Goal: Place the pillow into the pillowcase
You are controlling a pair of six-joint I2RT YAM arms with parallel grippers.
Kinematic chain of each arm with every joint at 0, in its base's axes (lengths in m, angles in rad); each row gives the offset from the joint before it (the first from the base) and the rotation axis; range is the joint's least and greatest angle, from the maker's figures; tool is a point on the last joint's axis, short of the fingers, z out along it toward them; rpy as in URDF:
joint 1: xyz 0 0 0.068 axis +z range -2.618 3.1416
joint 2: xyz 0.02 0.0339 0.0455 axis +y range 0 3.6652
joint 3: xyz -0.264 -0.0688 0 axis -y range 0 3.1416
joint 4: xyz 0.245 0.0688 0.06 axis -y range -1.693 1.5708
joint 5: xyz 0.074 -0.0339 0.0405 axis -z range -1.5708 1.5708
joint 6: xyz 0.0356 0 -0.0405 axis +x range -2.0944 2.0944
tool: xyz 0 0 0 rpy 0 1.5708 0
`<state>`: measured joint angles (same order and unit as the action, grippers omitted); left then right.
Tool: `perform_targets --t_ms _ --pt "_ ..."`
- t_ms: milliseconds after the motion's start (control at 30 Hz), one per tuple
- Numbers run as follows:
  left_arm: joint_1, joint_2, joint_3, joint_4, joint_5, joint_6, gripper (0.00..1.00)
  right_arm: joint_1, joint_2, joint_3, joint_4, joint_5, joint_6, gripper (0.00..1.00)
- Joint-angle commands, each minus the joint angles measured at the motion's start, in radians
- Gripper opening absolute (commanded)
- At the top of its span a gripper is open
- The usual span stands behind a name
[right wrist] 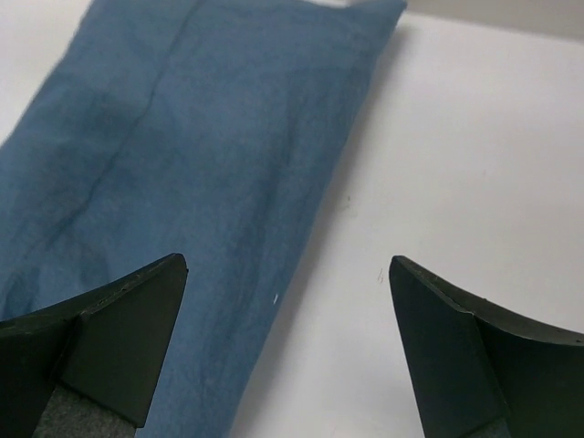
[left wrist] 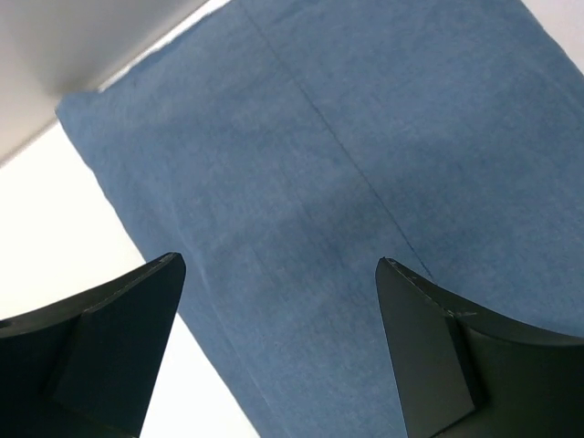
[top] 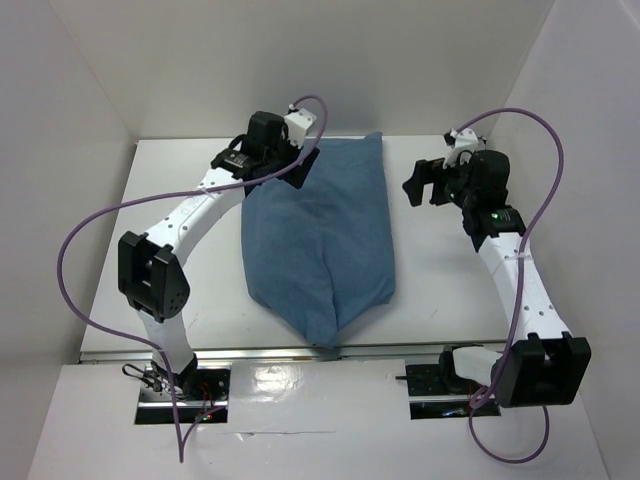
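Apparently filled, the pillowcase (top: 318,240) lies plump across the table (top: 440,290), so left fingers (left wrist: 119,333) and right fingers (right wrist: 114,338) hang spread, empty, by its far end.

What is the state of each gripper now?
Left gripper: open, holding nothing, over the pillowcase.
Right gripper: open, holding nothing.

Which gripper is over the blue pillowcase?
The left gripper: it hangs over the pillowcase's far left corner. The right gripper is off to the side, above the white table.
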<state>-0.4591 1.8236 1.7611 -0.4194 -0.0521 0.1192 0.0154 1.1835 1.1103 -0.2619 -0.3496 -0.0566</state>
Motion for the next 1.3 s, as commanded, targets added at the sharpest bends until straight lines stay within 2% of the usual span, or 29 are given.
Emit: perform_targets --t_ms 0,133,267,467,967,1267 --pt "0.046 -0.069 -0.029 0.001 -0.019 -0.101 1.00 0.001 -0.027 -0.032 -0.016 0.046 0.011 1.00" --pt "0.091 -0.092 -0.089 0.001 -0.018 -0.162 1.00 0.001 0.005 -0.061 -0.025 0.073 0.011 1.00" --pt "0.183 -0.112 -0.140 0.001 0.027 -0.242 1.00 0.001 0.025 -0.081 -0.016 0.141 0.020 1.00" --pt "0.253 -0.112 -0.158 -0.009 0.087 -0.265 0.99 -0.031 0.034 -0.102 0.006 0.179 0.053 1.00" --pt "0.272 -0.080 -0.141 -0.038 0.198 -0.234 1.00 -0.049 0.054 -0.092 0.016 0.150 0.072 1.00" --pt "0.290 -0.099 -0.184 -0.018 0.239 -0.234 1.00 -0.049 0.074 -0.083 0.016 0.123 0.092 1.00"
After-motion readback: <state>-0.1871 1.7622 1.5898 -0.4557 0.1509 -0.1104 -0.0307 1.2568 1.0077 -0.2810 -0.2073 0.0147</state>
